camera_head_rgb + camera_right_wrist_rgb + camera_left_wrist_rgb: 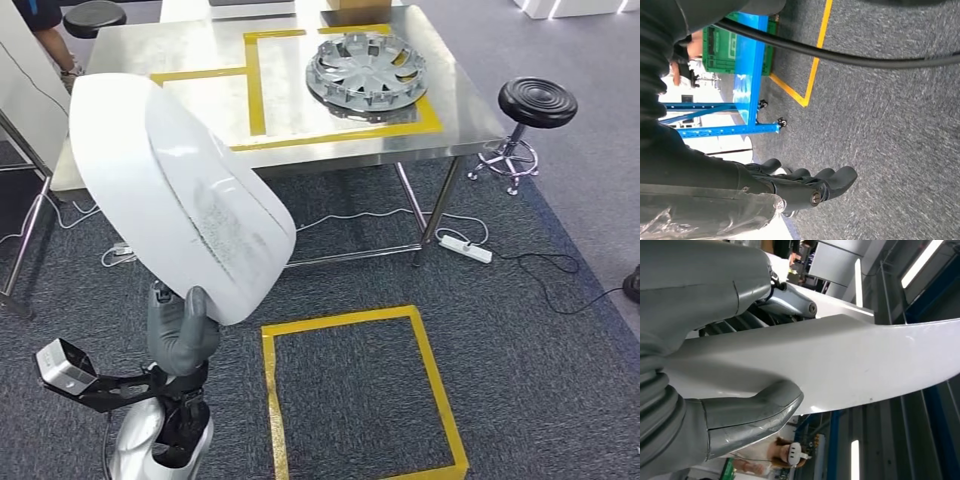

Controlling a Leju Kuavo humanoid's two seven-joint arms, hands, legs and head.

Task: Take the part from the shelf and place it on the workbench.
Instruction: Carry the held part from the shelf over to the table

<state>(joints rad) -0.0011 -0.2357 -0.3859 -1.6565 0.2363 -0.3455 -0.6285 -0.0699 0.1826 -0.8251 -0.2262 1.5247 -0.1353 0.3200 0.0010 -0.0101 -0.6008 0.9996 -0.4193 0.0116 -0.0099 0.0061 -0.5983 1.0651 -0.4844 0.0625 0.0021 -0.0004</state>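
holding the white part (177, 195) up off the floor, the left hand (181, 330) sits at the lower left of the head view, gripping the part's lower edge; the left wrist view shows its thick grey thumb (753, 415) pressed against one face of the white panel and the other fingers (791, 297) wrapped over the opposite face, so the hand is closed firmly on the part. the part is a broad, curved white panel filling the left-centre of the head view, its long axis running from the upper left down toward the lower right, tilted, with its upper end overlapping the near left corner of the workbench (468, 125) in the picture. whether it is actually over the bench top or only in front of it cannot be told. the steel workbench lies across the top of the frame, marked with yellow tape rectangles; a silver wheel cover (367, 75) occupies the right-hand rectangle, while the left rectangle (200, 75), just beyond the part's top end, looks free. so the drop spot lies up and slightly right of the left hand, and that hand is the nearer and only loaded one. the right hand (806, 187) hangs over the grey carpet in its wrist view, fingers extended together and holding nothing. the placing step seems not yet done; the reach forward would need the panel levelled so it lands flat.
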